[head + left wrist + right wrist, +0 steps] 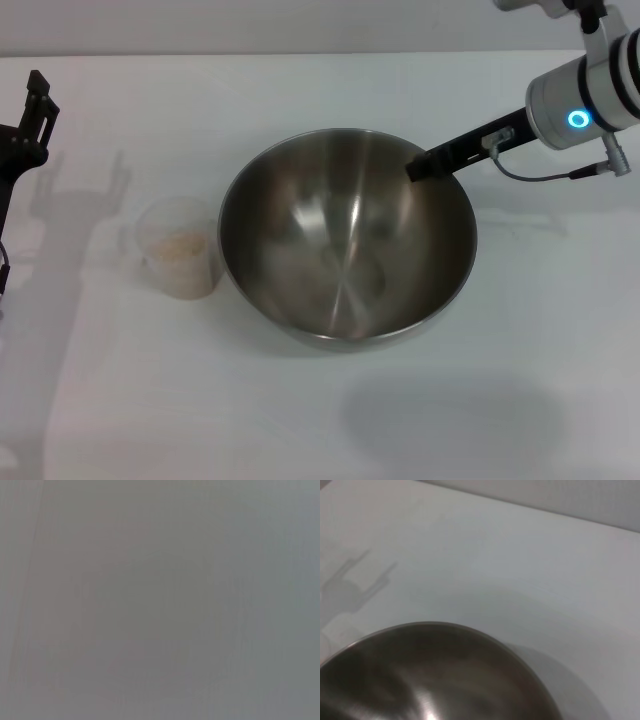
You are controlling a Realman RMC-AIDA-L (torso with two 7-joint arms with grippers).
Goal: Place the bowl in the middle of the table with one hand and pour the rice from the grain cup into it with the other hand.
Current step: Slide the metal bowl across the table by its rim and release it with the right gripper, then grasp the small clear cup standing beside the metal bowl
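Observation:
The steel bowl [345, 240] stands in the middle of the white table [520, 380], empty inside. Its rim also shows in the right wrist view [435, 626]. My right gripper [425, 163] reaches in from the far right, its dark tip over the bowl's far right rim. The clear grain cup [180, 247] stands just left of the bowl with pale rice [182, 246] in its bottom. My left gripper [38, 100] is open and empty, raised at the far left edge, well apart from the cup. The left wrist view shows only a plain grey surface.
The white tabletop [530, 565] lies bare behind the bowl, in front of it and to its right. Shadows of the left arm fall on the table left of the cup.

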